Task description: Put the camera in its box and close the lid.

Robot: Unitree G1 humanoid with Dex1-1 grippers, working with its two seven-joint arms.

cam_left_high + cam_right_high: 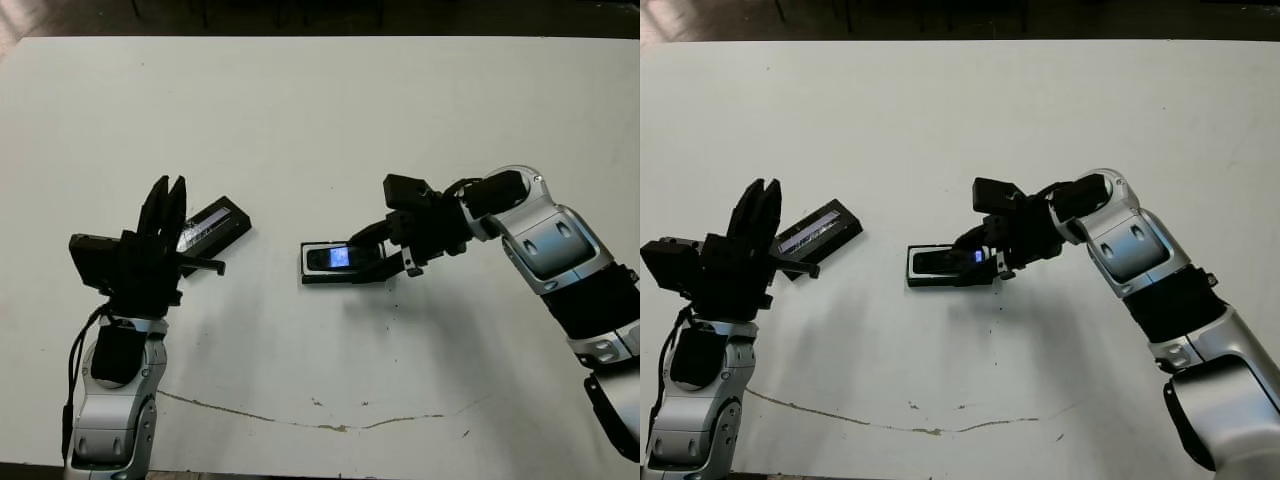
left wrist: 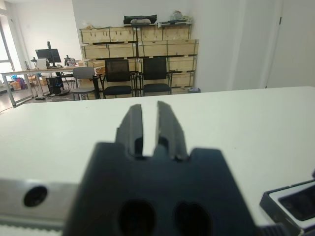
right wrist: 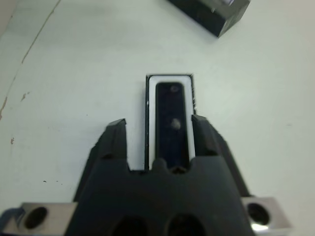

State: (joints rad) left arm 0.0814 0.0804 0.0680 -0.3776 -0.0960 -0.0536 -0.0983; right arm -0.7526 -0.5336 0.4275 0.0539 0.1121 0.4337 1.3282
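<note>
Both right hand (image 3: 158,129) fingers straddle camera (image 3: 170,123) in box (image 3: 150,123).

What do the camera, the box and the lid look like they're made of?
Camera: glossy black, probably plastic or glass; its face reflects light.
Box: matte black walls, white lining, perhaps card or plastic.
Lid: matte black slab with a shiny, foil-like stripe.

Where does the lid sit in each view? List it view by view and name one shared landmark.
Left eye view: lid left of centre, beside the left gripper.
Right eye view: same, further left.
Left wrist view: black-edged corner at lower right, the box with the camera; lid not seen.
Right wrist view: top edge, right of centre.
Landmark: the box at the right gripper.
</note>
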